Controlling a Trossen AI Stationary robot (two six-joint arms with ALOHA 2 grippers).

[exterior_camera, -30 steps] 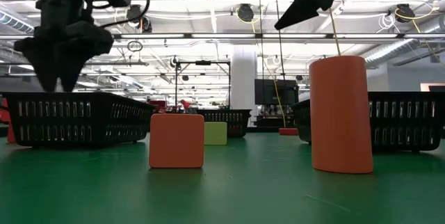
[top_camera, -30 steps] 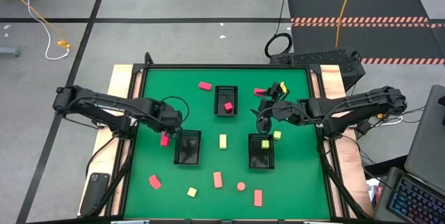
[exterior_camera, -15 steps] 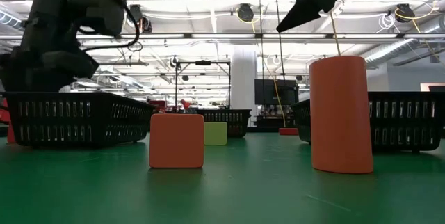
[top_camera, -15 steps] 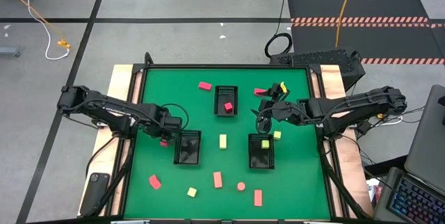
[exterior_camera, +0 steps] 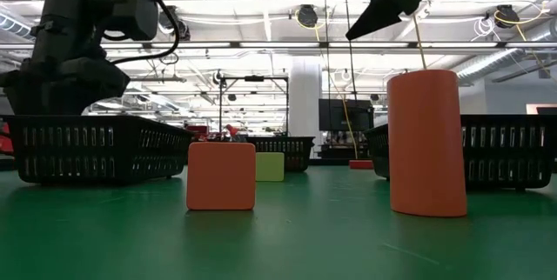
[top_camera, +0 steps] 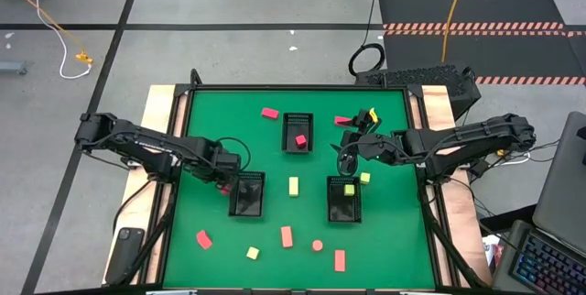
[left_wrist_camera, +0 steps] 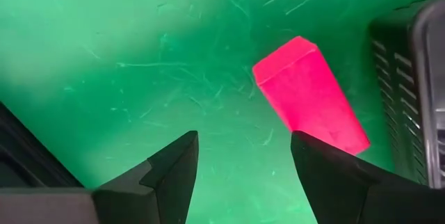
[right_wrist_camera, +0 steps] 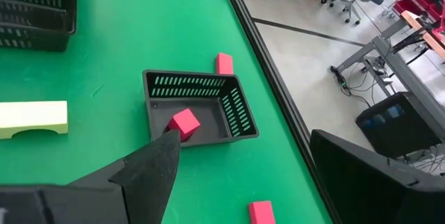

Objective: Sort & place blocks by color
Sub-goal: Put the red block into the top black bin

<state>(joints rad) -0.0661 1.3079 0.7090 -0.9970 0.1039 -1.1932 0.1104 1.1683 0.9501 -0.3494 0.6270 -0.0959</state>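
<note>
My left gripper (top_camera: 222,182) is open and low over the green mat, at the left tray's (top_camera: 248,193) far left corner. A pink-red bar (left_wrist_camera: 309,92) lies flat on the mat just ahead of the fingertips of my left gripper (left_wrist_camera: 243,154), beside the tray wall; I see no touch. My right gripper (top_camera: 346,160) hovers open, high above the mat between the far tray (top_camera: 298,132) and the right tray (top_camera: 344,199). The far tray holds a pink cube (right_wrist_camera: 182,123). The right tray holds a yellow cube (top_camera: 349,189).
Loose blocks lie on the mat: pink ones (top_camera: 269,112) (top_camera: 342,120) (top_camera: 203,237), yellow ones (top_camera: 294,185) (top_camera: 364,178) (top_camera: 252,253), salmon bars (top_camera: 287,235) (top_camera: 340,259) and a round one (top_camera: 318,245). A raised rim (top_camera: 188,148) edges the table.
My left gripper has moved toward the near edge and down, from beside the left tray's far end to just over the pink-red bar, which it now partly covers in the high view. The right arm has kept still.
</note>
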